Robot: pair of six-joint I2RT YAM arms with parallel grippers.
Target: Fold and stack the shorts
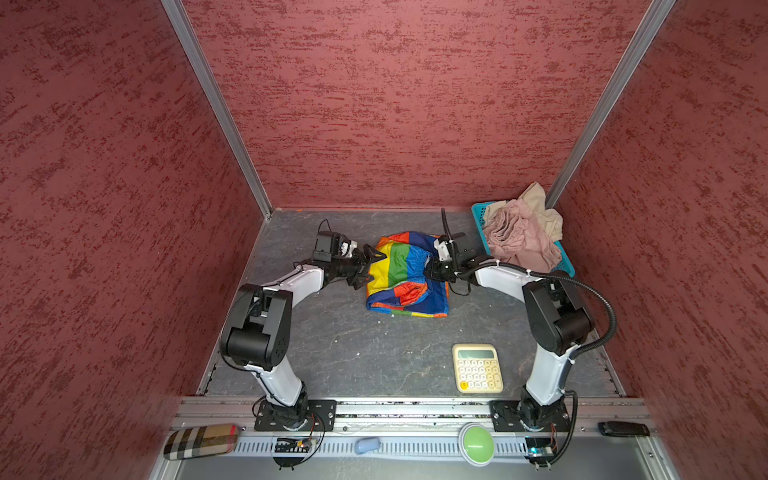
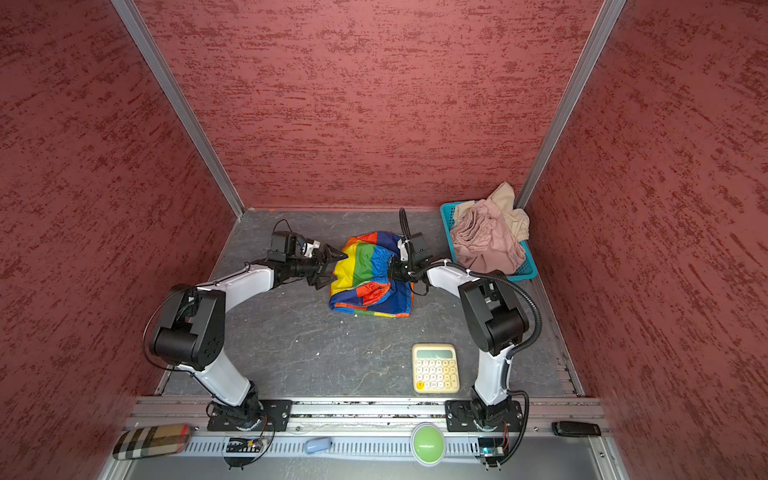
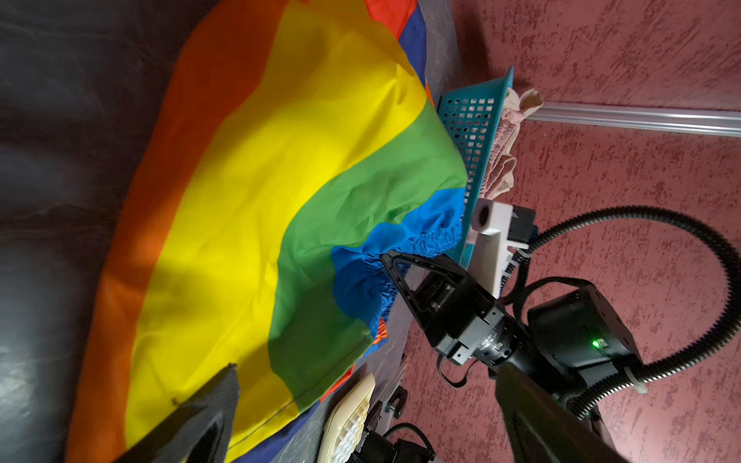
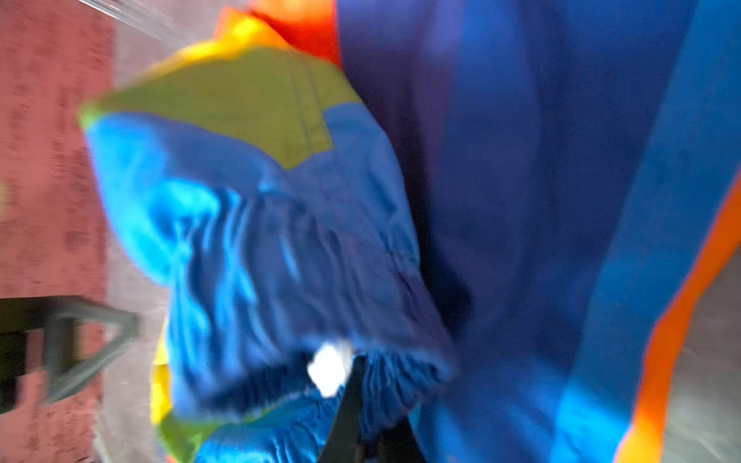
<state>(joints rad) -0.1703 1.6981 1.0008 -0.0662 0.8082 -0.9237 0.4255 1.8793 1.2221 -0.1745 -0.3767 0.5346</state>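
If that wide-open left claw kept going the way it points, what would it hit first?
Most likely the rainbow shorts: the left gripper points straight at their orange-and-yellow side, seemingly almost touching. Beyond them sits the right gripper, shut on their blue edge.

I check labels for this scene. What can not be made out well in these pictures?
- Beige shorts: mostly under the pink shorts in the basket, both top views.
- Right claw tips: buried in the rainbow shorts; right wrist view blurred.
- Calculator keys: too small, top views.
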